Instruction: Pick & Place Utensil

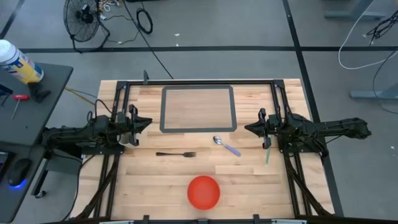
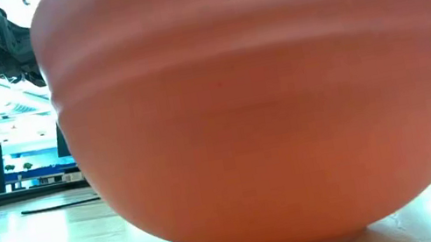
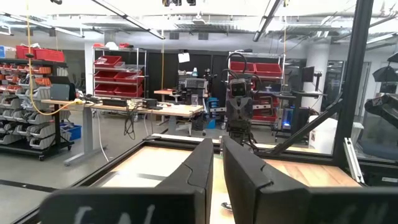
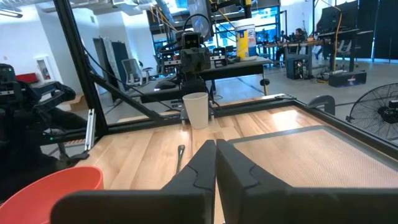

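A black fork [image 1: 176, 154] lies flat on the wooden table left of centre; the right wrist view shows the fork [image 4: 180, 157] too. A spoon [image 1: 226, 145] with a silver bowl and a pale blue handle lies right of centre. Near the front edge stands a red bowl [image 1: 204, 191], which fills the low view [image 2: 266, 103]. My left gripper [image 1: 148, 122] hangs shut above the table's left side, pointing level toward the right. My right gripper [image 1: 247, 129] hangs shut at the right side, pointing left. Both hold nothing, as the left wrist view [image 3: 217, 168] and the right wrist view [image 4: 216, 155] show.
A grey-framed mat [image 1: 198, 109] lies at the far middle of the table. A white cup [image 4: 196, 109] stands by the left arm. A thin green stick [image 1: 267, 155] lies under the right arm. Black frame rails [image 1: 121, 99] run along both sides.
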### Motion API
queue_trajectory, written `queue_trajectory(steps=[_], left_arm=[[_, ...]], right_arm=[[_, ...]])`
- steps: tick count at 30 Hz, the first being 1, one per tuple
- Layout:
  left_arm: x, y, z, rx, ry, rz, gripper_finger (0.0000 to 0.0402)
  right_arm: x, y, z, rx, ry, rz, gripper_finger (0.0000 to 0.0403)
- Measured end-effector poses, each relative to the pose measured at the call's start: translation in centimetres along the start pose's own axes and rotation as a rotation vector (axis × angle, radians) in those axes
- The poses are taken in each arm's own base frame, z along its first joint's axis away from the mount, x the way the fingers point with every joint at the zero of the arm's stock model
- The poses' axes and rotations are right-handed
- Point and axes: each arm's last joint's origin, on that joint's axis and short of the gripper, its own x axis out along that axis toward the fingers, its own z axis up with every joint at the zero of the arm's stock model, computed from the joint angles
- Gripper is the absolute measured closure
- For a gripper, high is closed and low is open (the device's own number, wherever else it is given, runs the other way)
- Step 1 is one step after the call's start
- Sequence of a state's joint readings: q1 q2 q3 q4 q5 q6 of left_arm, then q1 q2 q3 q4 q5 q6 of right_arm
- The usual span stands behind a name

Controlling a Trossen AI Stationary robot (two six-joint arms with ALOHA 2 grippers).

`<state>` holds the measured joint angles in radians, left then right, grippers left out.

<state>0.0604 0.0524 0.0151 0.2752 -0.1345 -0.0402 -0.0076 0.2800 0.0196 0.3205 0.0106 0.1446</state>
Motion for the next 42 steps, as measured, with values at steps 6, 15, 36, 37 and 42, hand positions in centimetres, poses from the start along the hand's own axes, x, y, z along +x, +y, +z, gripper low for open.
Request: queue_trajectory(steps=[6, 15, 36, 37, 42], left_arm=[[0.0, 0.0, 0.0, 0.000, -0.001, 0.000, 0.0360], [0.0, 0.0, 0.0, 0.000, 0.000, 0.000, 0.0360], [0.0, 0.0, 0.0, 0.000, 0.000, 0.000, 0.0360], [0.0, 0.0, 0.0, 0.000, 0.000, 0.000, 0.0360], [0.0, 0.0, 0.0, 0.000, 0.000, 0.000, 0.0360]], right_arm=[[0.0, 0.0, 0.0, 0.000, 0.000, 0.000, 0.0389], [0.0, 0.0, 0.0, 0.000, 0.000, 0.000, 0.0389], [-0.1, 0.0, 1.4, -0.110, -0.149, -0.048, 0.0389], [-0.1, 0.0, 1.6, -0.096, -0.172, -0.044, 0.0389], [-0.3, 0.1, 2.3, -0.093, -0.244, -0.048, 0.0389]])
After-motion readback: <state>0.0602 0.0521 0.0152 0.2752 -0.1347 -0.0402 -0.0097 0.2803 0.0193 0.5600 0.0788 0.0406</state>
